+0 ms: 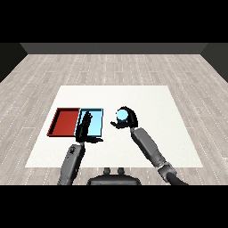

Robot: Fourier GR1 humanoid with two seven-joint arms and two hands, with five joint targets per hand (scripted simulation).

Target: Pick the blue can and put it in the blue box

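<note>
Blue can (121,116): centre frame, held in right hand (129,119), fingers curled round it.
Left hand (84,127): fingers straight, over blue tray (97,122).
Red tray (64,122): left of blue tray, touching.

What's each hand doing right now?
Left hand: open, fingers straight, over the blue tray, holding nothing.
Right hand: shut on the blue can, right of the tray.
</note>
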